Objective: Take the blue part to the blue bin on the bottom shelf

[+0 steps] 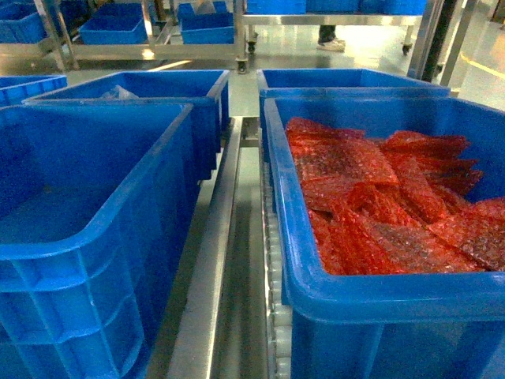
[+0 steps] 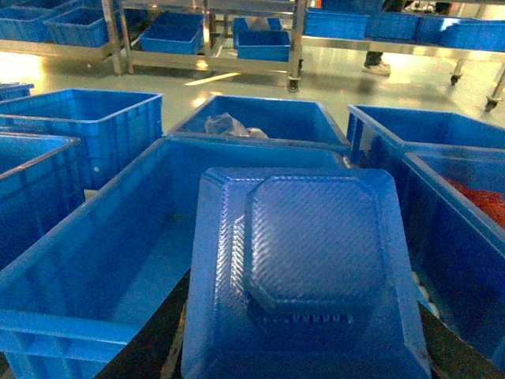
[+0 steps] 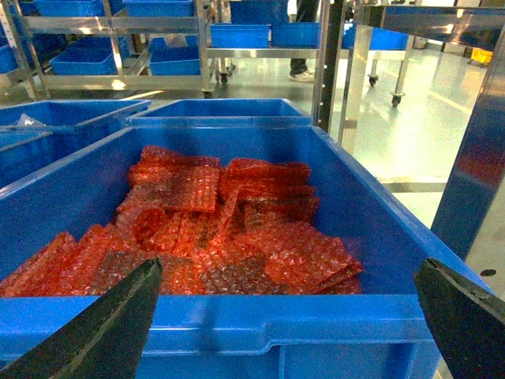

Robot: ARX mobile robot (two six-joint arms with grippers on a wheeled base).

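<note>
- The blue part (image 2: 308,276), a moulded plastic tray with a raised octagonal centre, is filling the lower middle of the left wrist view, sitting tilted above the near rim of the empty blue bin (image 2: 118,260).
- The left gripper's fingers are not showing clearly; dark shapes are lying at the part's lower corners, but the gripper is holding the part.
- In the head view the empty blue bin (image 1: 87,213) is standing at left, and neither the part nor either gripper is appearing there.
- The right gripper (image 3: 300,316) is hovering wide apart before the near wall of the right-hand bin (image 3: 237,324), gripping nothing; both dark fingers (image 3: 102,332) are showing at the bottom corners.
- That bin is holding red bubble-wrap bags (image 3: 205,229) in an overlapping heap.
- A steel rail (image 1: 209,268) is running between the two front bins, with white rollers (image 1: 278,316) just beside the right-hand bin.
- Further blue bins are standing behind, one holding a clear plastic bag (image 2: 229,125).
</note>
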